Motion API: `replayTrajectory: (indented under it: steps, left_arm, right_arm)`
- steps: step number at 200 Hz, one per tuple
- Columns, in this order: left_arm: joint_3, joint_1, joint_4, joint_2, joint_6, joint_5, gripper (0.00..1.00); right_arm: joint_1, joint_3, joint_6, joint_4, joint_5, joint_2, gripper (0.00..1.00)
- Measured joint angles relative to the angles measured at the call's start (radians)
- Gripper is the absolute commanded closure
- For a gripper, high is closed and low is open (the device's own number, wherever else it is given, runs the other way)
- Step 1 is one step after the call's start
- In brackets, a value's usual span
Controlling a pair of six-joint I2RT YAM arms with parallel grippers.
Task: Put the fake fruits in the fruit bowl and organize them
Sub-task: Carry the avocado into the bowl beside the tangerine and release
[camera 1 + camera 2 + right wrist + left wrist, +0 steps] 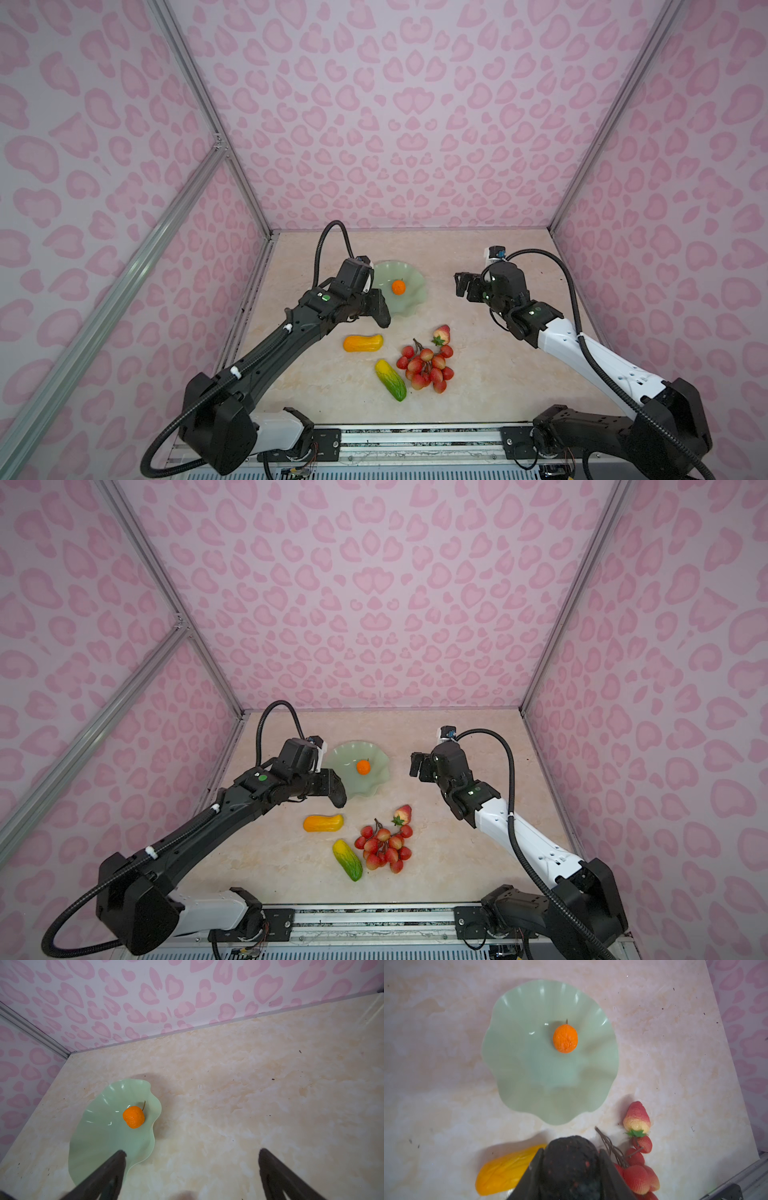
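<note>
A: As the list starts with the left gripper, what does it carry?

B: Item one: dark rough oval, one piece, clamped between both fingers, plain in the left wrist view. In both top views it sits at the lower-left edge of the fruit bowl, just left of frame centre.

A: Bowl and contents?

B: Item two: the fruit bowl, pale green, wavy rim, standing on the table at mid-frame. Item three: orange ball, short stem, lying near the bowl's middle.

A: Loose stock on the table?

B: Four pieces, all below the bowl in a top view.
- Orange-yellow oblong: lying flat, just below the left gripper.
- Yellow-green oblong: slanted, lower centre of the frame.
- Red berry bunch: just right of the yellow-green oblong, brown stem pointing up toward the bowl. Whether the two touch I cannot tell.
- Red strawberry: at the bunch's upper right, its green leaf cap against the berries.

A: And the right gripper?

B: Fingers spread wide and empty. It is right of the bowl and apart from it, right of frame centre.
</note>
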Motion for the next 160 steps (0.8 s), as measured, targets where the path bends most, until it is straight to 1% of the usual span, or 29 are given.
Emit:
replayTrajectory:
  steps: [17, 50, 73, 99, 125, 138, 160]
  left_arm:
    - [0.103, 0.027, 0.017, 0.141, 0.062, 0.000, 0.62]
    - [0.191, 0.071, 0.026, 0.334, 0.123, 0.013, 0.62]
    - [0.243, 0.090, 0.030, 0.434, 0.146, 0.018, 0.63]
    - [0.275, 0.092, 0.034, 0.508, 0.157, 0.040, 0.62]
    - [0.298, 0.091, 0.038, 0.564, 0.156, 0.061, 0.50]
    - [0.301, 0.091, 0.037, 0.577, 0.153, 0.069, 0.40]
    - [0.306, 0.092, 0.043, 0.573, 0.145, 0.075, 0.34]
  right_arm:
    - [0.000, -0.028, 0.001, -0.004, 0.000, -0.029, 0.01]
    - [-0.002, -0.083, 0.012, -0.006, 0.017, -0.093, 0.01]
    - [-0.005, -0.090, 0.011, -0.009, 0.030, -0.117, 0.01]
    - [-0.007, -0.090, 0.008, -0.010, 0.037, -0.118, 0.01]
    - [-0.009, -0.088, 0.008, -0.011, 0.037, -0.110, 0.01]
    - [-0.009, -0.087, 0.007, -0.016, 0.037, -0.106, 0.01]
    - [-0.010, -0.083, 0.007, -0.022, 0.038, -0.105, 0.01]
